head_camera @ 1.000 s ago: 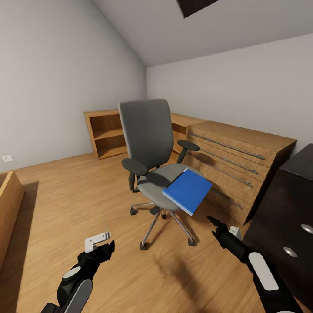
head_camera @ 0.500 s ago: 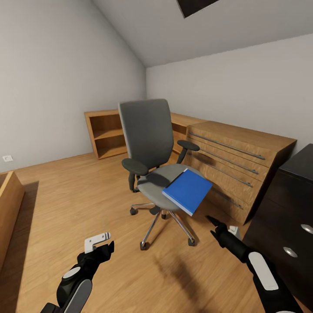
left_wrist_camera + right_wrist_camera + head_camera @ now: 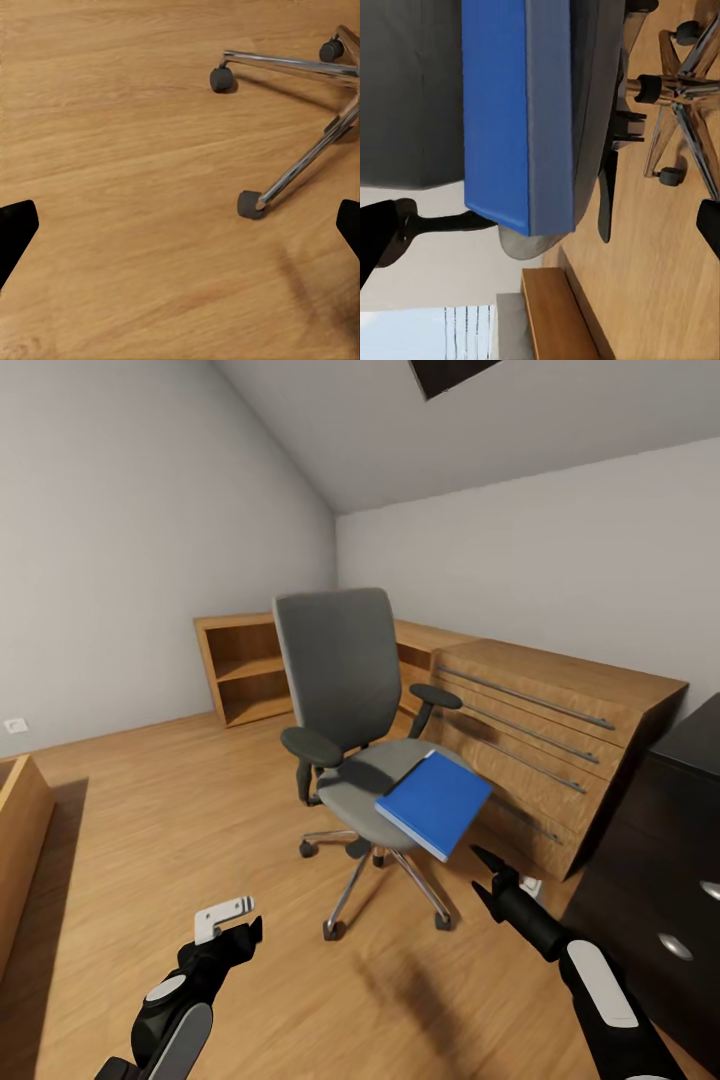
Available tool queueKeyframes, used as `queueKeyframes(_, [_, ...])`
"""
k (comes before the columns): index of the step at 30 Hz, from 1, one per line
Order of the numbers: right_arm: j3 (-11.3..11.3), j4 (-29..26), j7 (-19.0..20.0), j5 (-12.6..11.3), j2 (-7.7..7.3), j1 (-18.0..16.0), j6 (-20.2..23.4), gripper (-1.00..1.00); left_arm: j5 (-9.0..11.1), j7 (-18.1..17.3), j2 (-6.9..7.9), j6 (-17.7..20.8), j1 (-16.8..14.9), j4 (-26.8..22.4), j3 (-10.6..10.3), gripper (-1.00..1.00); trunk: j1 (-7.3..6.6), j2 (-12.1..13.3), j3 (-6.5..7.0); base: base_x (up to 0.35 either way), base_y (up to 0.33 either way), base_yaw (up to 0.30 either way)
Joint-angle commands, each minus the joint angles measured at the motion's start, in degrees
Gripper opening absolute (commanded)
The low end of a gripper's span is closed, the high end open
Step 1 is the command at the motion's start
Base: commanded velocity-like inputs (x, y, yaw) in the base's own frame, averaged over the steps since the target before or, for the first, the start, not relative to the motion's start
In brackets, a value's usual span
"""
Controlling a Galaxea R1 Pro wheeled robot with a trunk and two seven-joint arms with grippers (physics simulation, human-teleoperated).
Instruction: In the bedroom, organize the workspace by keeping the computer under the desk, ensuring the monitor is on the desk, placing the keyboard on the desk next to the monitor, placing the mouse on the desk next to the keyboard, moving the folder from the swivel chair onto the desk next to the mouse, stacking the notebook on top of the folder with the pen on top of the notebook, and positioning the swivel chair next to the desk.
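Low at about 7 o'clock in the head view, the left gripper (image 3: 232,932) hangs over the wood floor (image 3: 150,830) with nothing in it; its wrist view shows the two dark fingertips (image 3: 16,229) at opposite edges, spread wide, and between them bare floor (image 3: 135,187) with chrome legs and casters of the swivel chair (image 3: 300,161) just beyond; the chair (image 3: 345,690) itself stands mid-room, grey back upright, with a low wooden shelf unit (image 3: 245,665) behind it at 11 o'clock and a wooden dresser (image 3: 545,745) at its 3 o'clock; the blue folder (image 3: 433,802) lies on the seat's front right corner, overhanging the edge and tilted slightly down; at 5 o'clock the right gripper (image 3: 482,870) holds nothing and points up at the folder from just below, near its overhanging corner but apart from it; its fingers look parted, and its wrist view confirms this, one dark fingertip (image 3: 379,236) at each edge, with the folder's blue cover and grey edge (image 3: 514,112) between them on top of the seat; the black desk (image 3: 670,830) with silver knobs stands at the far right, 4 o'clock.
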Motion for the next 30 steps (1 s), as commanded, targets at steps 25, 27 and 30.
queueKeyframes(25, [-0.1,1.7,-0.3,0.0,-0.01,0.0,0.0,1.0,0.5,0.7,0.06,0.0,-0.1,0.6,-0.1,1.0,0.01,0.0,-0.05,0.087,0.009,0.0])
queueKeyframes(27, [0.0,2.9,-0.3,0.1,-0.02,0.0,0.0,1.0,0.5,0.7,0.06,0.0,-0.1,0.7,-0.1,1.0,0.01,0.0,-0.05,0.004,0.0,0.0])
queueKeyframes(30, [0.0,3.7,-0.3,0.1,-0.03,0.0,-0.1,1.0,0.5,0.7,0.06,0.0,-0.1,0.7,-0.1,1.0,0.01,0.0,-0.05,0.002,0.0,0.0])
